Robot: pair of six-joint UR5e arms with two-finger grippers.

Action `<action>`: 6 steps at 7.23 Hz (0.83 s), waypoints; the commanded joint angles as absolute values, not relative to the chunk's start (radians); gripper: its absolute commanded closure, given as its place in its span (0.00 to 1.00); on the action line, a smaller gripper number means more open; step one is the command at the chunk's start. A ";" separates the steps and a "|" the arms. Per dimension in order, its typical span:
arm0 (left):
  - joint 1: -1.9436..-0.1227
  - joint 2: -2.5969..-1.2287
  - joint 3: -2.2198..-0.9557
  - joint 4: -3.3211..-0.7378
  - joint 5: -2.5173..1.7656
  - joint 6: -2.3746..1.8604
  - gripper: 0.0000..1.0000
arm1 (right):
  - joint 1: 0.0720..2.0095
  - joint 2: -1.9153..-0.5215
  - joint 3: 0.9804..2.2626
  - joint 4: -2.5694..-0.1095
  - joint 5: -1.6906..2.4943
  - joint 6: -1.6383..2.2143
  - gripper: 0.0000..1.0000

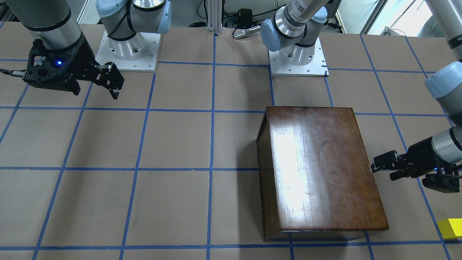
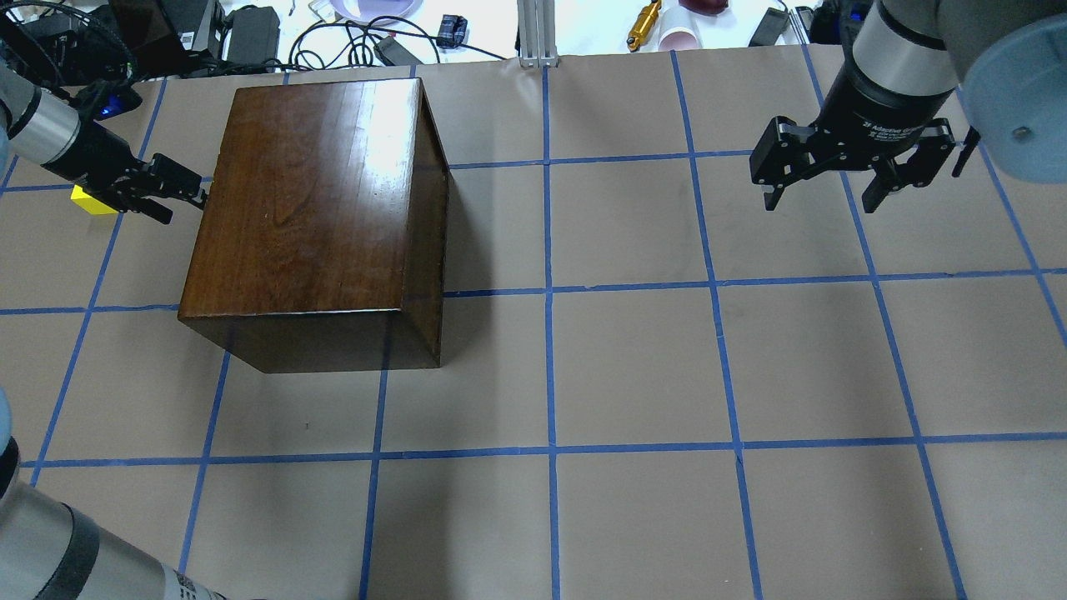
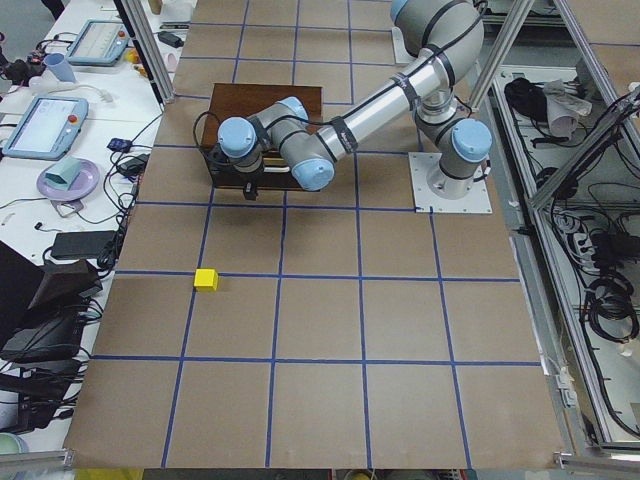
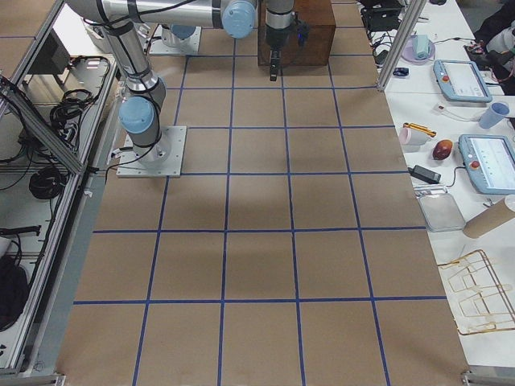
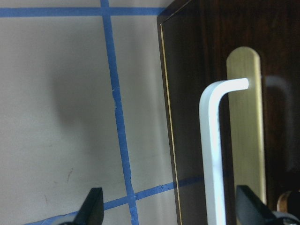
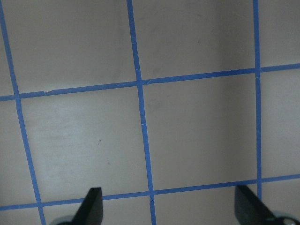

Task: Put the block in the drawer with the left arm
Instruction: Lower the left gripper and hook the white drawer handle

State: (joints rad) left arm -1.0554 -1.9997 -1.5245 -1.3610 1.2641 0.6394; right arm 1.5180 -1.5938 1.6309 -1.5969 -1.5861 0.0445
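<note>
- The step in hand looks like opening the drawer (image 5: pixel 192 70): its dark front sits flush in the cabinet (image 2: pixel 317 200), which stands on the left half of the table.
- The left gripper (image 5: pixel 172 208) hovers just left of that front, its fingers spread wide. The bent metal handle (image 5: pixel 211 164) lies between them but is not yet grasped.
- The block (image 3: pixel 206 279) rests on the table further left, well apart from the cabinet, untouched.
- The right gripper (image 2: pixel 821 200) hangs spread apart over the far right of the table, holding nothing.
- Next, I judge, the left fingers must advance around the handle, close on it, and pull straight left.
</note>
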 commanded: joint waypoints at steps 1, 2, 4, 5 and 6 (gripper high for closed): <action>-1.057 -2.013 -1.525 -1.361 1.264 0.638 0.00 | 1.519 -1.594 1.631 -1.597 -1.586 0.044 0.00; -1.057 -2.016 -1.525 -1.361 1.264 0.637 0.00 | 1.519 -1.594 1.631 -1.597 -1.586 0.044 0.00; -1.058 -2.020 -1.525 -1.361 1.264 0.634 0.00 | 1.519 -1.594 1.631 -1.597 -1.586 0.044 0.00; -1.057 -2.022 -1.525 -1.361 1.264 0.635 0.00 | 1.519 -1.594 1.631 -1.597 -1.586 0.044 0.00; -1.058 -2.026 -1.523 -1.361 1.264 0.634 0.00 | 1.519 -1.594 1.631 -1.597 -1.586 0.044 0.00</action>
